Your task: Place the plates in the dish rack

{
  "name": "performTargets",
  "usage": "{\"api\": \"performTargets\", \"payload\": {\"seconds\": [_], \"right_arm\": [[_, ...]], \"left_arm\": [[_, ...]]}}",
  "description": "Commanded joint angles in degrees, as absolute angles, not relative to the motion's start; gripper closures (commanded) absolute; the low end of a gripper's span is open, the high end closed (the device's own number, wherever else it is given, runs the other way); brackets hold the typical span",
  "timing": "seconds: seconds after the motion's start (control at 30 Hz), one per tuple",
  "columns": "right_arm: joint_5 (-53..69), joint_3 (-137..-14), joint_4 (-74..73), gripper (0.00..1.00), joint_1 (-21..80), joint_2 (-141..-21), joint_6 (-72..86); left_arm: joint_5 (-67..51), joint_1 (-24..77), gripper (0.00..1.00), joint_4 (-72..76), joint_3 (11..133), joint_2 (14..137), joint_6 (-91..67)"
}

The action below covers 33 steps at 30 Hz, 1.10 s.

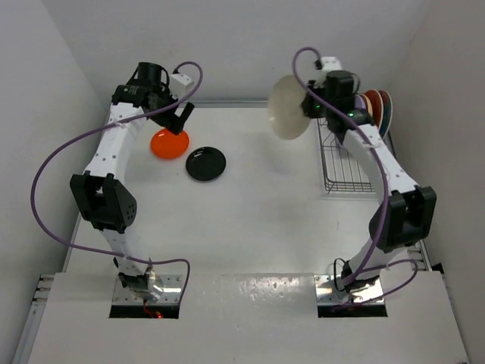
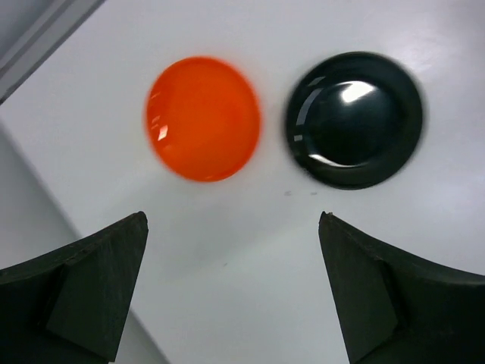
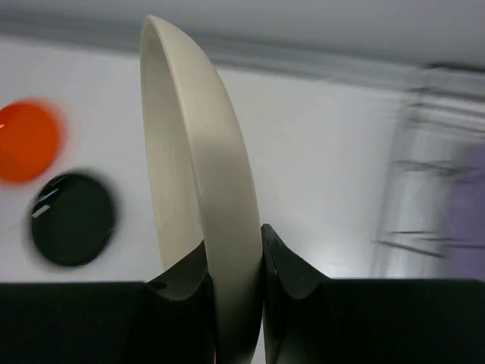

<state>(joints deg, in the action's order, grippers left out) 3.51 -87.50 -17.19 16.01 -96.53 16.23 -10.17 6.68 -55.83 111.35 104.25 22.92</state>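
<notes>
While the right end effector (image 3: 233, 262) is clamping the cream plate (image 3: 193, 167) by its rim, one finger pressing on each face, the plate is hanging on edge in the air above the table (image 1: 258, 220). Seen from above, it is hovering near the table's far end, just left of the rack (image 1: 342, 173), with one broad face showing to the top camera. The rack is standing along the right side of the table, partly hidden under the right arm. Red plates (image 1: 379, 108) are standing upright at its far end, behind the right wrist; how many is hard to tell. In the right wrist view a lavender blur is showing among the rack wires at the right edge, too smeared to make out.

The left end effector (image 2: 232, 220) is hanging over the far left of the table, its fingers spread wide apart and gripping nothing. The orange plate (image 2: 203, 119) and the black plate (image 2: 354, 119) are lying flat on the table side by side, close but not touching. In the left wrist view both are lying beyond the fingertips, orange on the left and black on the right. From above, the orange one is lying just below the left end effector's tip, and the black one is sitting nearer the table's middle, well apart from the rack.
</notes>
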Motion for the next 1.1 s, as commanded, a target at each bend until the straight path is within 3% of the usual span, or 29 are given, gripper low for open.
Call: {"api": "performTargets", "payload": {"seconds": [0.0,0.2,0.4,0.6,1.07], "right_arm": [[-18.31,-90.53,-14.68,1.00,7.51,-92.11,8.10],[-26.63,-90.96,-6.60,1.00,2.39,-96.32,-2.81],[-34.18,-95.88,-2.73,1.00,2.81,-107.11,-11.22],[-39.54,-95.01,3.16,1.00,3.25,-110.30,-16.51],[-29.97,-91.32,-4.21,1.00,2.46,-113.38,-3.97]], "left_arm": [[7.87,5.54,0.00,-52.30,114.25,103.89,16.88],[5.81,4.39,0.00,-52.29,113.12,104.41,19.15],[3.43,4.39,0.00,-51.24,109.70,107.66,16.96],[0.27,5.54,0.00,-49.58,102.06,108.90,14.94],[-2.37,6.06,0.00,-45.18,96.33,117.77,12.66]]}}
